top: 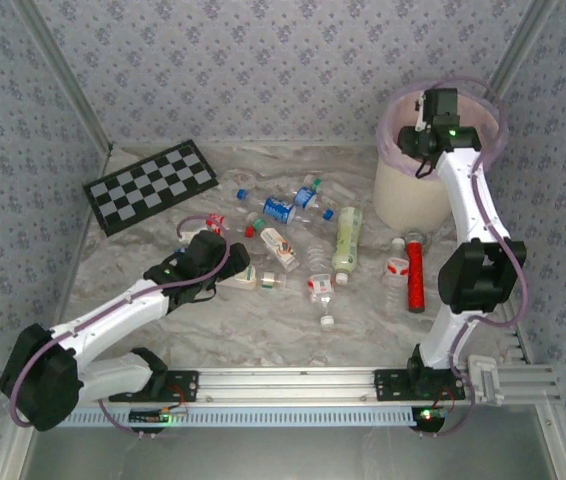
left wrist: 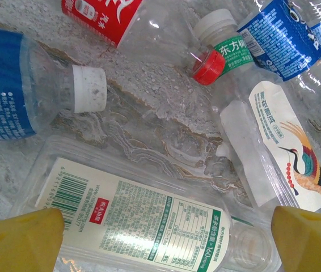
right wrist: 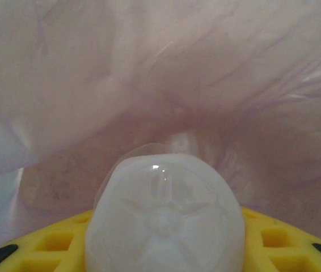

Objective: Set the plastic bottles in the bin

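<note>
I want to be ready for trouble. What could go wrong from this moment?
1. The left pincer stands open across the white-label bottle, and the crane bottle lies right beside one finger; closing may catch or push it.
2. The right pincer holds a clear bottle close to the folds of the bin's pink bag; the bag might snag as it pulls out.

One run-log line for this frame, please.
left gripper: open, over white-label bottle on table | right gripper: shut on clear bottle, over bin | loose bottles: on table
</note>
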You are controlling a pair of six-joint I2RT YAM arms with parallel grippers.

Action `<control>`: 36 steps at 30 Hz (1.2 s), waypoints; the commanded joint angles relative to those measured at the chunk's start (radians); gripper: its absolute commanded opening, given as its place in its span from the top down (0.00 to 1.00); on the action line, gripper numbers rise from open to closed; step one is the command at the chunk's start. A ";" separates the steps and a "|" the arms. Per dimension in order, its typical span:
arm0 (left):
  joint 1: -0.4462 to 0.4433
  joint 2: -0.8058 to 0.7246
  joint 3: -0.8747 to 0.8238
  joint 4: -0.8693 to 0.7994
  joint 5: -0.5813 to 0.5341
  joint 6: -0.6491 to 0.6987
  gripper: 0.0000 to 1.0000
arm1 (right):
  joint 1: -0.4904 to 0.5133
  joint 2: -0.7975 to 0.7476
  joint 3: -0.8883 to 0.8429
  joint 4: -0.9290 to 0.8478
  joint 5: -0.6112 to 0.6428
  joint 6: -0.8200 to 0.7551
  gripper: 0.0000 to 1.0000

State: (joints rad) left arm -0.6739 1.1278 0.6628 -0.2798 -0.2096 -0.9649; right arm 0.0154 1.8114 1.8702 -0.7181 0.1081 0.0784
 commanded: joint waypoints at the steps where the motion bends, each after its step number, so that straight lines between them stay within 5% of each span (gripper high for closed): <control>1: 0.004 -0.004 -0.006 0.024 0.023 -0.065 0.07 | -0.006 0.040 -0.064 -0.034 -0.026 0.019 0.83; 7: 0.000 -0.056 -0.028 0.039 0.022 -0.163 0.08 | -0.022 0.038 -0.117 -0.011 -0.048 0.048 0.67; 19: -0.022 -0.091 -0.028 -0.039 -0.006 -0.177 0.05 | -0.043 -0.101 0.102 -0.155 -0.041 0.024 0.01; 23: -0.063 -0.095 -0.037 -0.037 -0.040 -0.281 0.05 | -0.083 -0.148 0.185 -0.197 -0.146 0.032 0.00; 30: -0.309 -0.062 -0.060 -0.024 -0.303 -0.792 0.07 | -0.108 -0.324 0.079 -0.167 -0.242 0.068 0.00; 36: -0.380 0.128 0.052 -0.041 -0.322 -0.954 0.23 | -0.153 -0.460 -0.096 -0.139 -0.456 0.142 0.00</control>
State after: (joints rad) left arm -1.0431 1.1954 0.6605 -0.3161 -0.4763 -1.7519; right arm -0.1139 1.3647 1.8351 -0.8532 -0.2035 0.1619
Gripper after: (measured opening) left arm 0.773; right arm 0.997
